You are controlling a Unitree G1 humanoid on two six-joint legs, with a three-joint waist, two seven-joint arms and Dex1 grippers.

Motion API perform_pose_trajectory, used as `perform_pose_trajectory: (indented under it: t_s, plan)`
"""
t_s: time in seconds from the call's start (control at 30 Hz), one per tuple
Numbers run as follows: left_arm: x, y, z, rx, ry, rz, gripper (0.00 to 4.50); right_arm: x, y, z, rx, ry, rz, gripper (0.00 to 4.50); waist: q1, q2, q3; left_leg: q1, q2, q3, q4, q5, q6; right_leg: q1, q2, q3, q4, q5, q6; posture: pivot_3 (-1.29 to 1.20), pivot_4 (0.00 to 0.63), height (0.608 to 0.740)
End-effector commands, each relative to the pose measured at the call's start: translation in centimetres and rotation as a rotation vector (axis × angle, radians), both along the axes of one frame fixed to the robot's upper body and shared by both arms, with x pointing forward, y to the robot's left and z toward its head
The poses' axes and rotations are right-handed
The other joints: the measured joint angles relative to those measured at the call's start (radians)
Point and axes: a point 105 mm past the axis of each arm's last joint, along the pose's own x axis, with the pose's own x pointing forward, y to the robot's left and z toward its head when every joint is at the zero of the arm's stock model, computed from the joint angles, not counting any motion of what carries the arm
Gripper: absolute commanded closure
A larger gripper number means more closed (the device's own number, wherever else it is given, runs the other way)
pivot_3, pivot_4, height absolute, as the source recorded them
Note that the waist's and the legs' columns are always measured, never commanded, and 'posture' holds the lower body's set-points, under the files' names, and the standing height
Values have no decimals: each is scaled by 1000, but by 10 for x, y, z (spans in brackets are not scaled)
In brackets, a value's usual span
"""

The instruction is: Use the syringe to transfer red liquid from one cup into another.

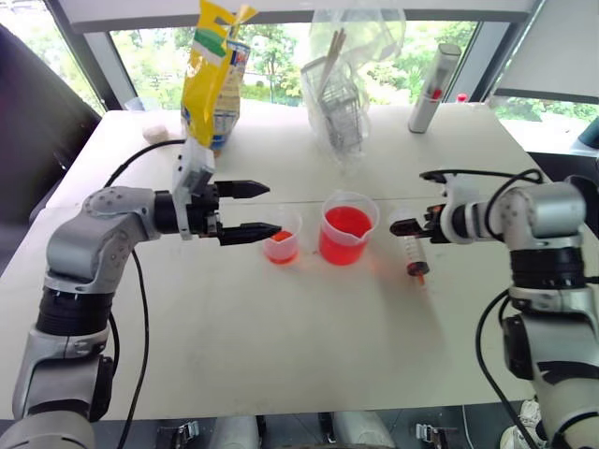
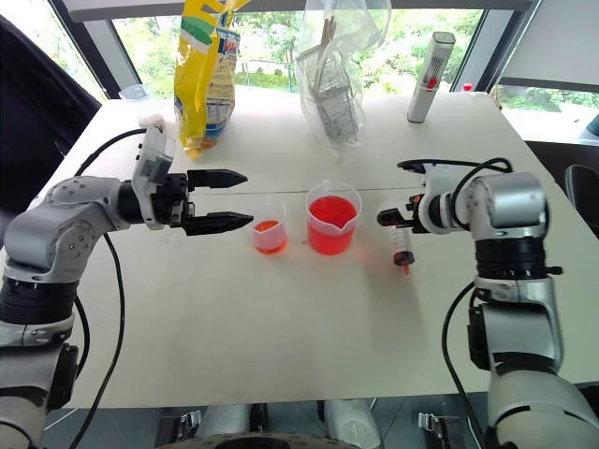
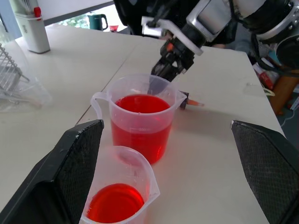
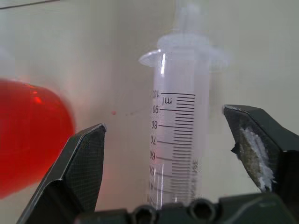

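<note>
While the syringe (image 1: 416,257) lies flat on the white table (image 1: 281,327), the right tool (image 4: 168,154) stands over its barrel with both fingers spread wide and clear of the plastic, so nothing is gripped. In the right wrist view the graduated barrel runs up between the two black fingers (image 4: 77,170), with the flange and white plunger end beyond them, and the red of the larger cup blurs in beside one finger. The syringe's reddish tip points toward the table's near edge, away from that tool. The larger lipped cup (image 1: 347,227), roughly half full of red liquid (image 1: 345,234), stands between the two tools, just beside the syringe. The smaller cup (image 1: 281,238) holds a shallow layer of the same liquid and stands right at the fingertips of the left tool (image 1: 251,209), which points level toward it with its fingers wide apart and empty. Beyond the tools stand a yellow bag (image 1: 213,75), a clear plastic bag holding a wire rack (image 1: 342,84), and a tall grey cylinder (image 1: 433,86).
</note>
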Motion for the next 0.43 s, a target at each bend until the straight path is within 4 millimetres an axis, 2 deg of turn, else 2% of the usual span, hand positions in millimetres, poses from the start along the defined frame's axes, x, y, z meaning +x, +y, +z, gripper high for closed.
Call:
perform_pose_trajectory:
  t_s: [0.03,0.27,0.43]
  plan:
    - [-7,3,9,11,-31,-14,0,-25,5,45,-16,-168,131,72,3,0,1,0,0,0,0,0,0,0,0,0,0,0,0,0,150,739]
    - [-13,7,7,42,-24,-15,0,-91,22,76,-21,-322,419,72,-2,-3,6,1,1,-2,0,0,0,3,0,-1,-1,0,0,0,150,739]
    - [-16,9,8,55,-16,-18,0,-127,26,76,-24,-343,527,72,-4,-5,8,2,1,-5,1,0,0,5,0,-3,-1,0,0,0,150,739]
